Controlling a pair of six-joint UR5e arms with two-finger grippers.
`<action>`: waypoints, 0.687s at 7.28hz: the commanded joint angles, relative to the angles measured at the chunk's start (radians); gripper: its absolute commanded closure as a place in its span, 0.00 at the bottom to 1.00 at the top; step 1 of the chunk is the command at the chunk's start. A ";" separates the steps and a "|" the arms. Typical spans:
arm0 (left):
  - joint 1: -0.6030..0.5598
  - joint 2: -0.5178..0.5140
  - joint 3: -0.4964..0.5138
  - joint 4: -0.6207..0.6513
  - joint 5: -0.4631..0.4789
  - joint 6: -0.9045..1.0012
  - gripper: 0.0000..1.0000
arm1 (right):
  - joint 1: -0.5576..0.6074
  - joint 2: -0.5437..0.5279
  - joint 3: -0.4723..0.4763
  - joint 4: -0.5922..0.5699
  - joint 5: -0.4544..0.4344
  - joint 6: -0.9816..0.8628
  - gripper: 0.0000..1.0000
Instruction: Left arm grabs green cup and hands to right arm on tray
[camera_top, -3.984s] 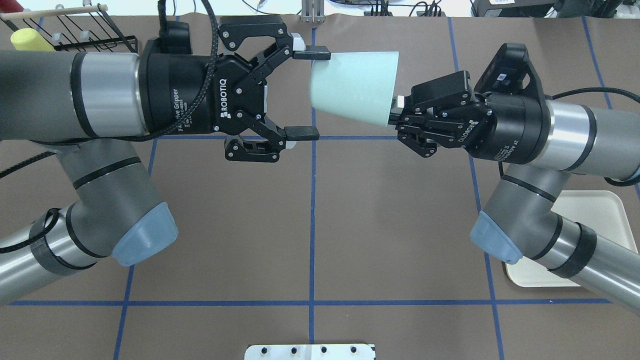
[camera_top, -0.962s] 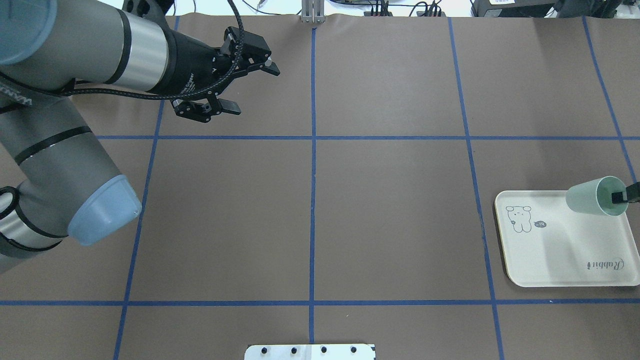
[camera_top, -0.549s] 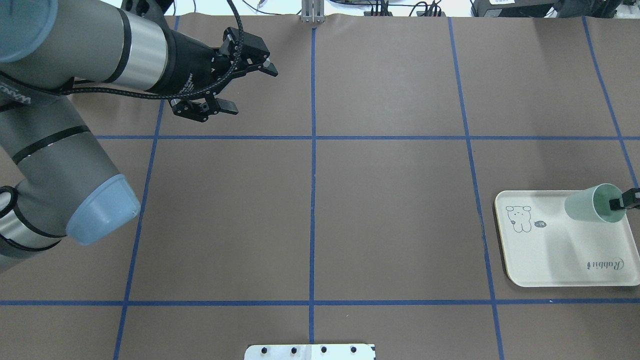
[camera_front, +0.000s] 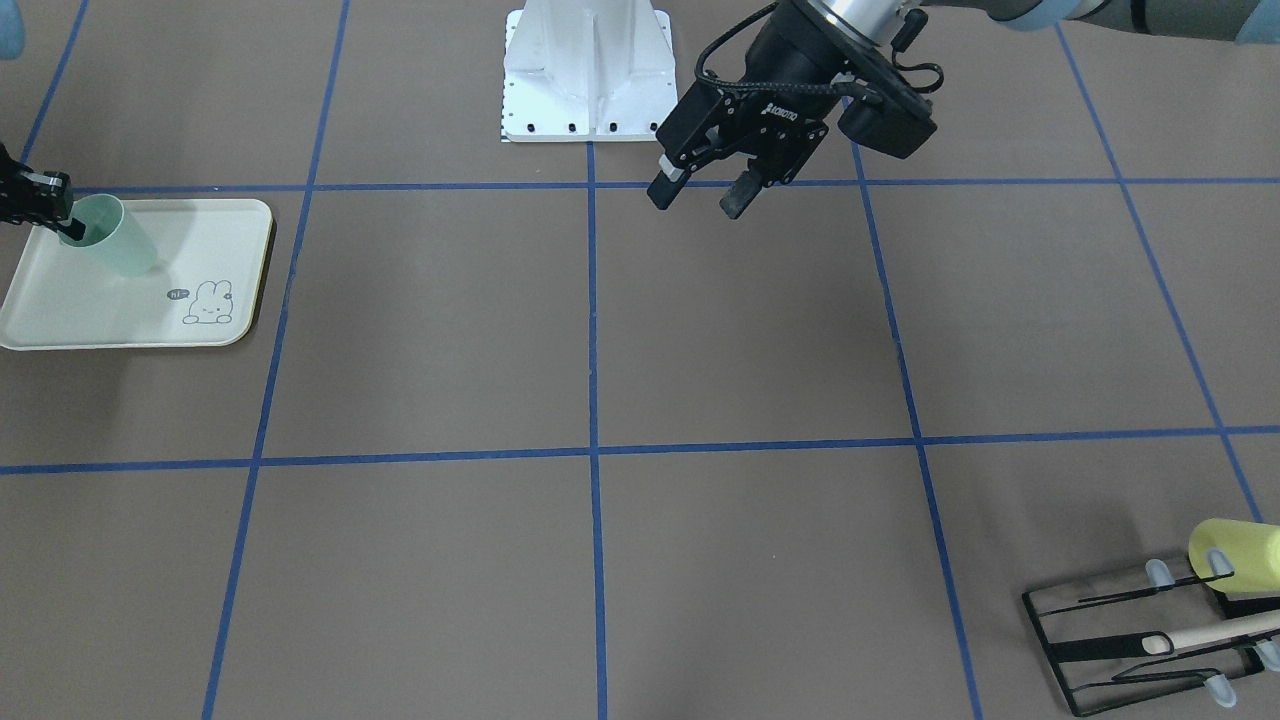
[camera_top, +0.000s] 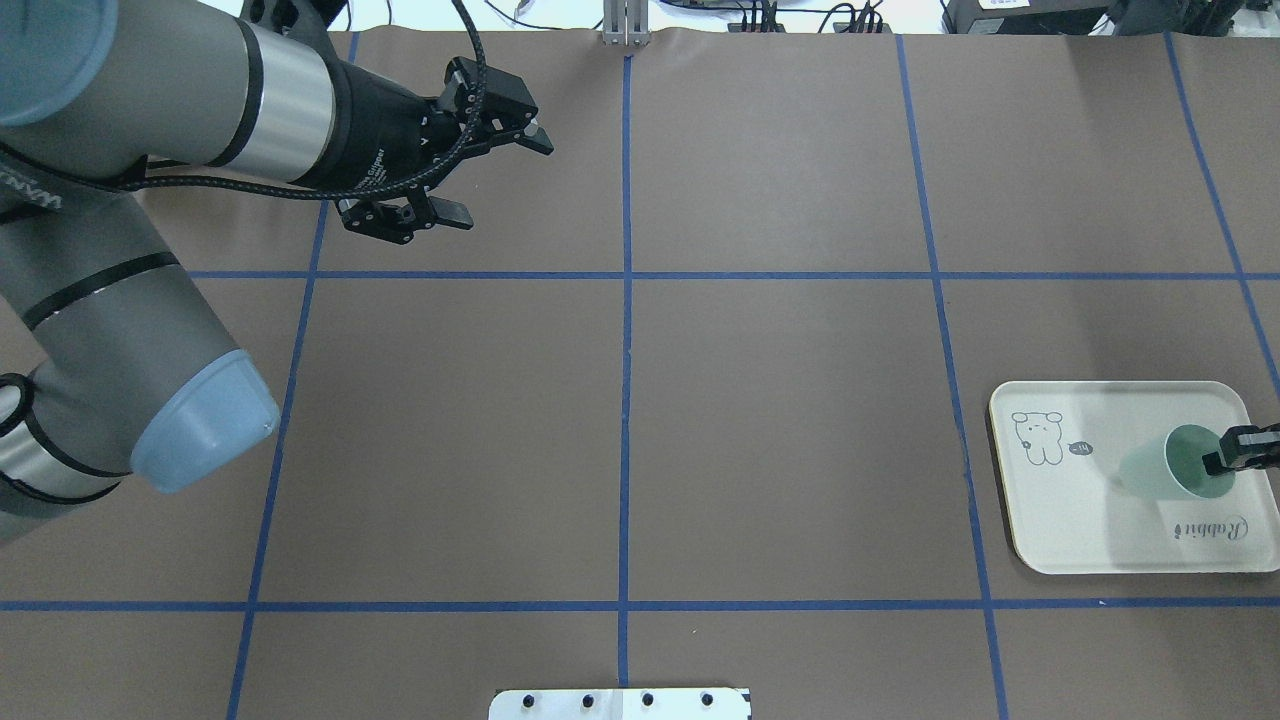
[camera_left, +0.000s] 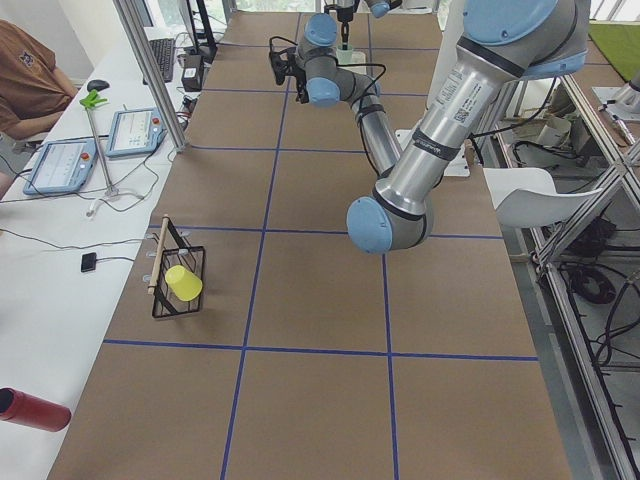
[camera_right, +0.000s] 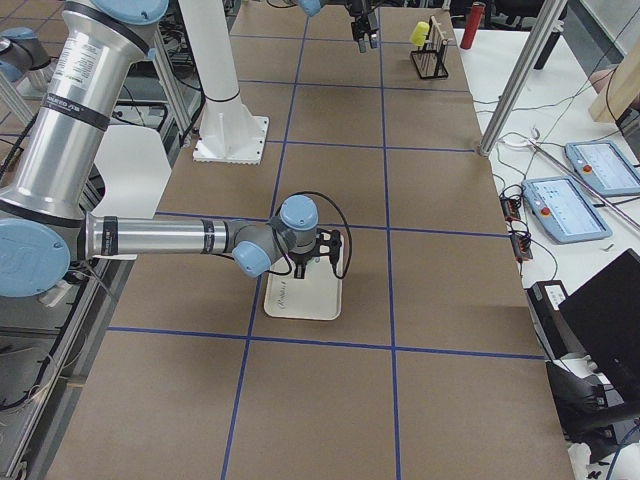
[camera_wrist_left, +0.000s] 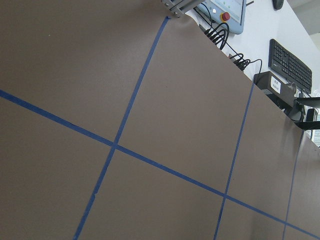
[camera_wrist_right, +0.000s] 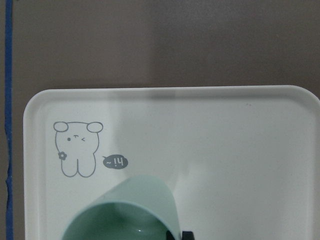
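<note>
The green cup (camera_top: 1170, 474) stands tilted over the cream tray (camera_top: 1080, 520) at the table's right, its mouth toward my right gripper. My right gripper (camera_top: 1232, 458) is shut on the cup's rim, one finger inside. In the front-facing view the cup (camera_front: 115, 240) leans on the tray (camera_front: 130, 310), held by the right gripper (camera_front: 52, 212). The right wrist view shows the cup (camera_wrist_right: 125, 215) below the rabbit drawing on the tray (camera_wrist_right: 210, 130). I cannot tell if the cup's base touches the tray. My left gripper (camera_top: 497, 180) is open and empty, high at the far left.
A black wire rack (camera_front: 1140, 630) with a yellow cup (camera_front: 1235, 545) sits at the table's far left corner, also in the exterior left view (camera_left: 183, 283). The white robot base plate (camera_front: 585, 70) is at the near middle edge.
My right gripper has carried the green cup from the tray's far edge toward its near middle and lower. My left gripper has drawn back slightly to the left, still open.
</note>
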 joint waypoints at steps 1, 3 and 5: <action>0.000 -0.001 0.000 0.000 0.000 0.000 0.00 | 0.001 0.001 -0.019 0.000 -0.006 0.000 1.00; 0.002 -0.003 0.000 0.000 0.000 0.000 0.00 | 0.002 -0.001 -0.027 0.000 -0.006 0.000 0.64; 0.002 -0.004 0.002 0.000 0.003 0.000 0.00 | 0.024 -0.001 -0.027 0.000 -0.006 0.000 0.00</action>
